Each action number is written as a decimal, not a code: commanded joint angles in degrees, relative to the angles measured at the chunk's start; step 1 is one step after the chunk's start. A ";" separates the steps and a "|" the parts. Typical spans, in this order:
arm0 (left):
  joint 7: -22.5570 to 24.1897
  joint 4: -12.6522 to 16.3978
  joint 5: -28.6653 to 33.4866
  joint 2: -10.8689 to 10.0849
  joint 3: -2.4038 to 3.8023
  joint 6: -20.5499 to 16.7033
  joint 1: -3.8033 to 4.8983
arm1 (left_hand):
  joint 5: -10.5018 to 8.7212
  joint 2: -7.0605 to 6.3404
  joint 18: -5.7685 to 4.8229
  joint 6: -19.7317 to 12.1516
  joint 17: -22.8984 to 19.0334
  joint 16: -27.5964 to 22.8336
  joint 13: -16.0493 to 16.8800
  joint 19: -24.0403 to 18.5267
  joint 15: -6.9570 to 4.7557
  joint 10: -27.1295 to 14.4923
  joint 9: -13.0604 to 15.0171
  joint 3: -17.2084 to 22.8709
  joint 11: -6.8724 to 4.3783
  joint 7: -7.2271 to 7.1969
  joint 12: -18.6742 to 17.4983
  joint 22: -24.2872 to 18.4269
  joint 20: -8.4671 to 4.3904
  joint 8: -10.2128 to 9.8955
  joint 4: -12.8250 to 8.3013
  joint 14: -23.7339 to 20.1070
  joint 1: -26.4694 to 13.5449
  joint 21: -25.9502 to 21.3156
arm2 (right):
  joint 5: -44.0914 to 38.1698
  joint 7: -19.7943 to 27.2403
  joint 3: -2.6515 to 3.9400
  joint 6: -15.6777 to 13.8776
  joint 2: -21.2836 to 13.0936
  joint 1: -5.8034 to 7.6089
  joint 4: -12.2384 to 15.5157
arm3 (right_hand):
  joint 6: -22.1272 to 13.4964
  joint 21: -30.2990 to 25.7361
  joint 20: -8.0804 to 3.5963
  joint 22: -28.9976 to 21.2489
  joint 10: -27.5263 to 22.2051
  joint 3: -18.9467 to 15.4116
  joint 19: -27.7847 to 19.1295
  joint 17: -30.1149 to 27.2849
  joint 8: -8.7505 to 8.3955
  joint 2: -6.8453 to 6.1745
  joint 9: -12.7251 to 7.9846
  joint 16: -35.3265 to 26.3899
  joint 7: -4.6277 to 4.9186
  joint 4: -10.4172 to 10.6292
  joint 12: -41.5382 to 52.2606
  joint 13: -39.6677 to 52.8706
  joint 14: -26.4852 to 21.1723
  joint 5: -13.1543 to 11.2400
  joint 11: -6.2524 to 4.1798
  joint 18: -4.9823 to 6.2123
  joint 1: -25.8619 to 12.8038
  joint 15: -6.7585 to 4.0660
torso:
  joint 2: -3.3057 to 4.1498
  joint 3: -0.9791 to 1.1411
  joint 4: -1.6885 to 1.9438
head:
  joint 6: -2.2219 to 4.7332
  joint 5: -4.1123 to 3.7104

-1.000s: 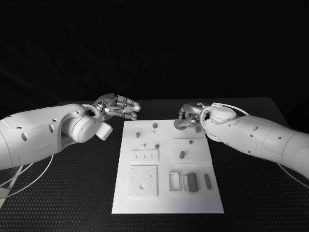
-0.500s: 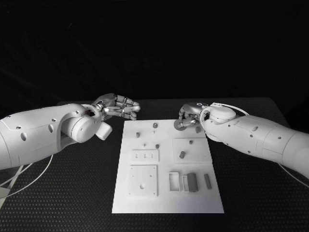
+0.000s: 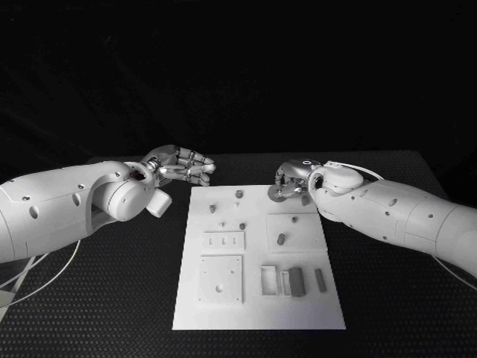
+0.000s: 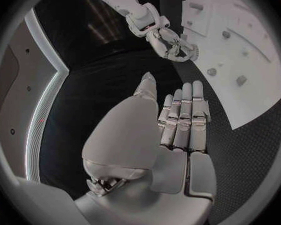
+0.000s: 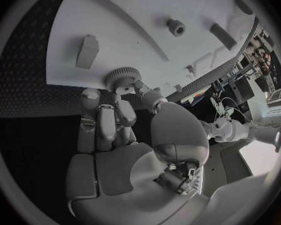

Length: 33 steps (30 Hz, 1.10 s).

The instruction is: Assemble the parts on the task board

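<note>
The white task board (image 3: pixel 258 306) lies lengthwise in the middle of the black table. My right hand (image 3: pixel 291 180) is at the board's far right corner and pinches a round grey toothed gear (image 3: pixel 276 193) at its fingertips. In the right wrist view the gear (image 5: pixel 123 78) sits just past the fingertips (image 5: pixel 105 116), at the board's edge (image 5: pixel 72 77). My left hand (image 3: pixel 185 165) hovers off the board's far left corner, fingers held out nearly straight, holding nothing; they (image 4: pixel 180 120) are stretched out in the left wrist view.
Small grey pegs (image 3: pixel 240 194) stand on the board's far half. A block (image 5: pixel 87 51) and a nut (image 5: pixel 175 27) lie close to the gear. Two square plates (image 3: pixel 220 279) and upright slotted pieces (image 3: pixel 294 283) fill the near half. A cable loops at the table's left (image 3: pixel 56 276).
</note>
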 commanded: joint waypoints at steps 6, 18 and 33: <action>0.64 0.10 -0.14 -0.02 0.05 0.94 0.03 | -0.01 0.26 1.13 0.05 0.09 -0.39 -0.07 -0.06 0.32 0.19 0.00 -0.43 0.33 2.29 -0.25 -0.03 0.23 0.04 -0.07 0.00 0.09 -0.29 | -1.56 -0.78 -1.18 7.66 -0.32 -2.74 -0.68 | -1.05 -0.10 -0.09 0.86 -0.77 0.10 -0.46 -0.31 -0.73 -1.64 -0.66 -0.15 0.57 0.13 -0.70 -0.49 -0.48 -0.02 0.51 1.63 -0.19 0.40 | 0.00 0.02 0.08 | -0.17 -0.11; 0.67 -0.10 -0.15 0.09 0.04 0.98 0.03 | -0.01 0.26 1.12 0.01 0.12 -0.43 -0.08 -0.06 0.33 0.18 -0.01 -0.47 0.34 2.28 -0.27 -0.03 0.24 0.01 -0.04 -0.01 0.01 -0.31 | -1.21 -0.69 -1.19 8.73 -0.69 -3.18 -1.00 | -3.12 -0.46 0.18 0.77 -2.27 0.57 -0.70 -1.36 -1.86 -3.48 -1.10 -0.41 1.31 0.92 -2.02 -2.01 -1.54 -0.02 1.23 1.63 -0.33 1.10 | 0.00 0.00 0.07 | -0.20 -0.25; 0.62 -0.23 -0.15 0.16 0.04 1.03 0.02 | -0.01 0.44 1.11 -0.01 0.17 -0.48 -0.08 -0.03 0.34 0.19 -0.01 -0.48 0.35 2.30 -0.30 -0.02 0.26 0.00 -0.01 0.02 -0.20 -0.33 | -1.28 -1.42 -1.20 9.35 -0.75 -3.36 -1.03 | -2.39 -0.48 0.24 0.84 -2.13 0.90 -0.75 -1.07 -1.41 -2.42 -0.91 -0.30 1.22 1.13 -1.65 -1.75 -1.42 -0.02 1.16 1.63 -0.03 1.10 | -0.01 0.01 0.10 | -0.17 -0.36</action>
